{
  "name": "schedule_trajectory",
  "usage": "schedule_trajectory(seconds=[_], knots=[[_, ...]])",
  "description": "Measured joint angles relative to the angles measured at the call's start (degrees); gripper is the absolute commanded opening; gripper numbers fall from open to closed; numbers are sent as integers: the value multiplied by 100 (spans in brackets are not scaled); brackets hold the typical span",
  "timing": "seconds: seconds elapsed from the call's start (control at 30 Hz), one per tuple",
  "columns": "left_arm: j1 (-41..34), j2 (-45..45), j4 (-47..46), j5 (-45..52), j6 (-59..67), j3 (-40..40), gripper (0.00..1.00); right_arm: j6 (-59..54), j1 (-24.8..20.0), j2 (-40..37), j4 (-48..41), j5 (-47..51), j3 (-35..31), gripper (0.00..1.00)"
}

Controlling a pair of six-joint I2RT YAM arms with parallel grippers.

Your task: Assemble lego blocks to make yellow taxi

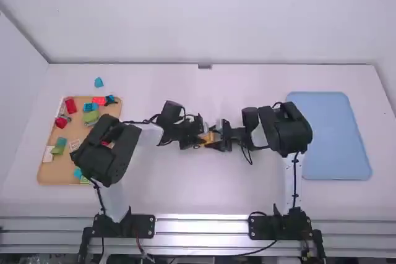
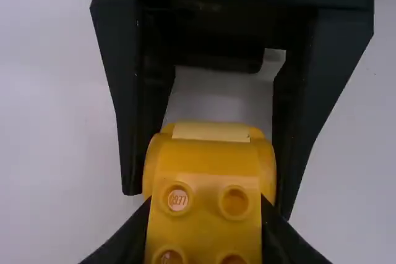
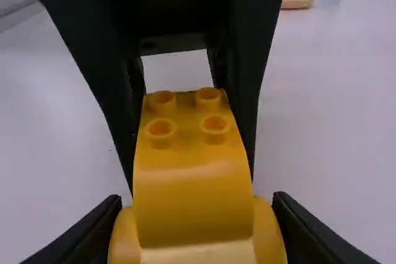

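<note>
Yellow blocks (image 1: 209, 138) held mid-frame.
The left claw (image 1: 202, 138) and right claw (image 1: 218, 138) face each other, each pinching one end; a tan tray (image 1: 48, 176) lies at frame left, a blue tray (image 1: 334, 137) at right.

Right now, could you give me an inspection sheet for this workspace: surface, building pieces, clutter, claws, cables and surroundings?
Surface: white table; spills, nothing seen.
Job's things: yellow piece between the two claws; tan tray with red, green and blue blocks, partly under the left arm; blue tray at the right.
Clutter: one loose blue block on the table, just beyond the tan tray.
Left claw: shut on the yellow piece's studded end.
Right claw: shut on its wider, rounded end.
Cables: black cables run along both arms; one loops by the right claw.
Surroundings: pale wall behind, metal rails in front.
</note>
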Motion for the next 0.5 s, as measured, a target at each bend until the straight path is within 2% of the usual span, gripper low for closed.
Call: schedule_trajectory(seconds=[0.1,0.13,0.17,0.27,0.4,0.5], knots=[[101,-179,-374,44,127,-22,34,44,79,0,13,-46,0,47],[142,-238,-514,76,166,-24,37,72,116,0,28,-79,0,48],[251,-341,-723,142,262,-22,44,107,157,-2,15,-24,4,48],[739,-649,-1073,448,507,-24,49,155,87,17,28,26,2,47],[1268,-852,-1086,883,859,-20,52,157,26,17,26,4,11,47],[1338,-861,-1104,1058,1025,-24,51,157,24,17,28,15,11,47]])
